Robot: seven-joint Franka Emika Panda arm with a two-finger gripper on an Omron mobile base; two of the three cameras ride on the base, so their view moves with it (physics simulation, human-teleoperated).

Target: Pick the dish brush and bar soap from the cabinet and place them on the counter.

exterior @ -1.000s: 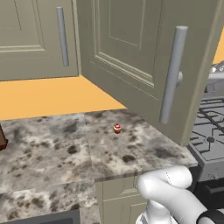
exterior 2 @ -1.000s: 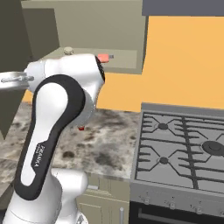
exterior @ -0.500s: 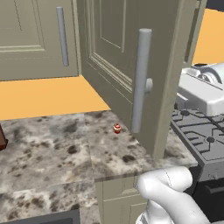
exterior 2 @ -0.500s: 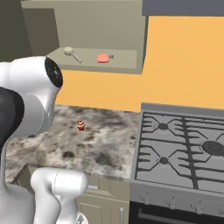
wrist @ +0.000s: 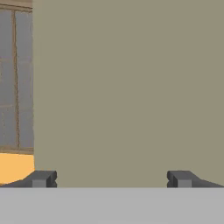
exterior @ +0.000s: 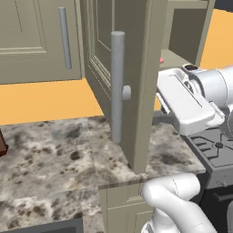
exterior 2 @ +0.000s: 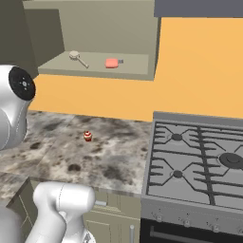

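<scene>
**Item 1 – pincer** [wrist: 111,179], two dark tips, spread wide, nothing between them. Faces a flat taupe panel at close range, prob. the inner face of the open door of the taupe wall cabinet [exterior 2: 95,28].

**Item 2 – dish brush** [exterior 2: 79,58], thin beige stick handle w/ small round cream head. Lies flat on cabinet shelf, left part; long axis runs diagonally, head toward back-left, handle end toward shelf front.

**Item 3 – bar soap** [exterior 2: 112,63], flat salmon-pink slab, rounded corners. Same shelf, near the brush on its right, apart from it.

**Key relation:** judged from left base view, pincer sits beside the door, below shelf level; both items lie up and beyond it.

**Item 4 – table** [exterior 2: 109,156], grey-beige mottled stone, below the cabinet; carries a tiny red-and-white round object [exterior 2: 88,136].
</scene>
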